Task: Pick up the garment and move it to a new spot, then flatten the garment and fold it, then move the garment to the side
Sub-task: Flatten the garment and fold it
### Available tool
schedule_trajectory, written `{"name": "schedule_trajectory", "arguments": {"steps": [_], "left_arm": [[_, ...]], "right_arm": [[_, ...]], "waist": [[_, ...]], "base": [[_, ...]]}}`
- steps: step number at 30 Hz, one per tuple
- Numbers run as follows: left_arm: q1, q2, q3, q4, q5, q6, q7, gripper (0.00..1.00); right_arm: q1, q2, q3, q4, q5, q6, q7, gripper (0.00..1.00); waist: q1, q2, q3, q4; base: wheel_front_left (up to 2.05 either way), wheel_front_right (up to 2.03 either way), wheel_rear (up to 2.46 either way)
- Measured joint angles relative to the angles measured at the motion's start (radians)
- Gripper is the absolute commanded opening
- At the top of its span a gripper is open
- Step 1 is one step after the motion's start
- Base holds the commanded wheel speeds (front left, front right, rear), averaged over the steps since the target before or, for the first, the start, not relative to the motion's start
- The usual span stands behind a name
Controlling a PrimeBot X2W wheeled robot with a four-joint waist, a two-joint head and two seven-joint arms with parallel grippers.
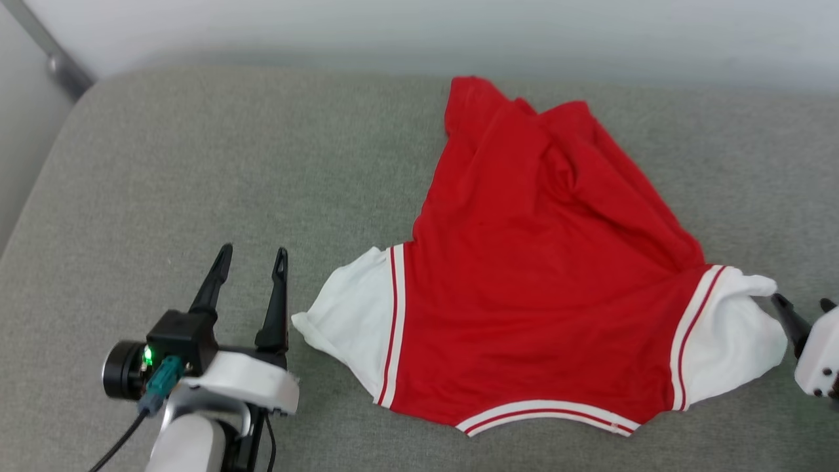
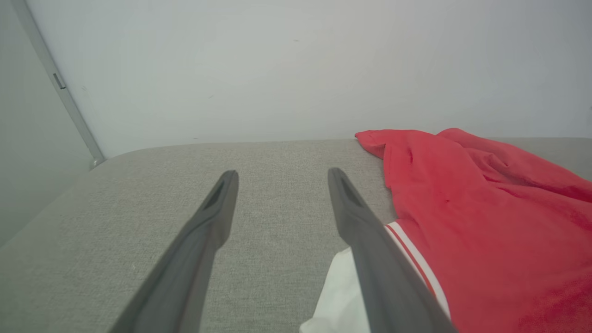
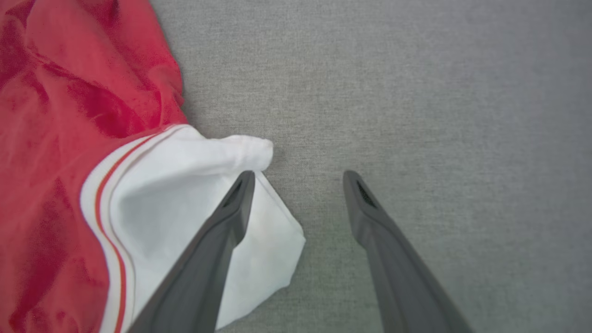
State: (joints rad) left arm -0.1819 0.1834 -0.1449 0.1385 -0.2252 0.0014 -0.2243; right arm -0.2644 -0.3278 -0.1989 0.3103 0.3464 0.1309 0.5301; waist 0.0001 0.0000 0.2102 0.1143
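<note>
A red shirt (image 1: 544,282) with white sleeves lies spread on a grey cushion (image 1: 196,164), filling the middle and right of the head view, its striped collar band toward the bottom edge and its rumpled hem toward the top. One white sleeve (image 1: 347,308) points to the lower left and the other (image 1: 734,341) to the lower right. The left pincer (image 1: 253,251) sits at the lower left with its fingers spread wide and nothing between them, just beside the left-hand sleeve. In its own wrist view the right-hand finger crosses in front of that sleeve. The right pincer (image 1: 801,301) pokes in at the right edge, also spread wide and holding nothing. In the right wrist view one finger lies over the crumpled end of the other sleeve and the second over bare cushion. Whether the finger touches the cloth I cannot tell. A pale wall (image 1: 419,33) runs along the top, with a grey metal bar (image 1: 56,62) slanting across the upper left corner.
</note>
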Motion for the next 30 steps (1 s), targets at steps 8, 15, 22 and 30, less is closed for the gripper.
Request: {"name": "schedule_trajectory", "arguments": {"steps": [8,15,22,30], "left_arm": [[0.078,0.020,0.018,-0.009,-0.010,0.026,0.025,1.00],[0.116,0.035,0.030,-0.030,-0.022,0.044,0.055,1.00],[0.141,0.035,0.033,-0.026,-0.035,0.056,0.085,1.00],[0.156,0.042,0.028,-0.007,-0.070,0.048,0.155,1.00]], "right_arm": [[0.119,0.007,-0.018,-0.100,-0.038,0.000,-0.208,1.00],[0.203,0.079,0.030,-0.245,-0.110,0.000,-0.368,1.00],[0.263,0.154,0.067,-0.358,-0.153,0.000,-0.464,1.00],[0.387,0.225,0.093,-0.465,-0.198,0.000,-0.491,1.00]], "waist": [[-0.0001,0.0000,-0.104,-0.036],[-0.0001,0.0000,-0.158,-0.058],[-0.0001,0.0000,-0.191,-0.060],[-0.0001,0.0000,-0.214,-0.071]], "base": [[0.00,0.00,0.00],[0.00,0.00,0.00],[0.00,0.00,0.00],[0.00,0.00,0.00]]}}
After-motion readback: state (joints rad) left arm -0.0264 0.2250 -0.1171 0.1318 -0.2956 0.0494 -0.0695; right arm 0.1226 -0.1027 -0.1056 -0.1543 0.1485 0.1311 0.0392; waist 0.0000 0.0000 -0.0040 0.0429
